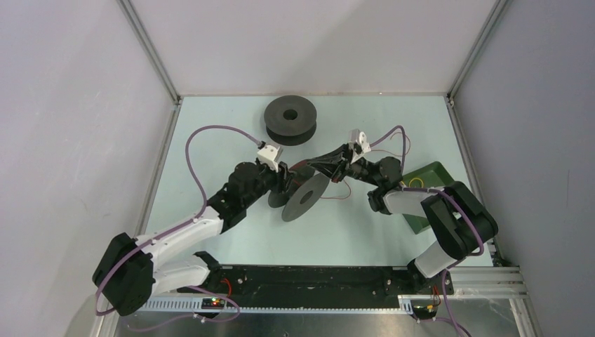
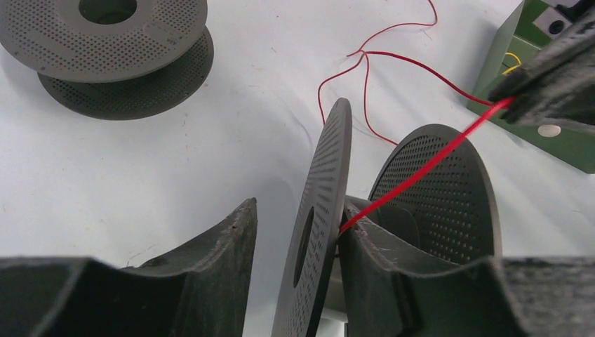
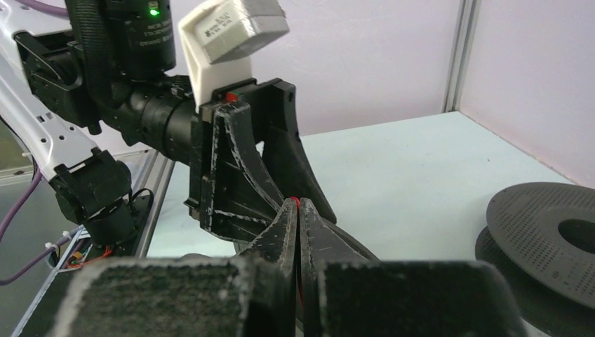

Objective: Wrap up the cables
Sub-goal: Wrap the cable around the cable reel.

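Note:
The red cable (image 2: 428, 165) runs taut from the hub of an upright dark grey spool (image 2: 442, 189) to my right gripper (image 2: 554, 77), with slack loops lying on the table behind it. My right gripper (image 3: 297, 207) is shut on the red cable (image 3: 297, 201). My left gripper (image 2: 300, 210) straddles the spool's near flange (image 2: 323, 175): the right finger touches its inner face, while the left finger stands apart from it. Seen from above, both grippers meet at the spool (image 1: 306, 196) in mid-table. The yellow cable (image 1: 419, 181) lies in the green tray (image 1: 438, 172).
A second dark grey spool (image 1: 290, 119) lies flat at the back of the table, and the right wrist view shows this spool (image 3: 554, 232) too. The green tray (image 2: 516, 70) sits at the right edge. Walls with metal frame posts close in the table.

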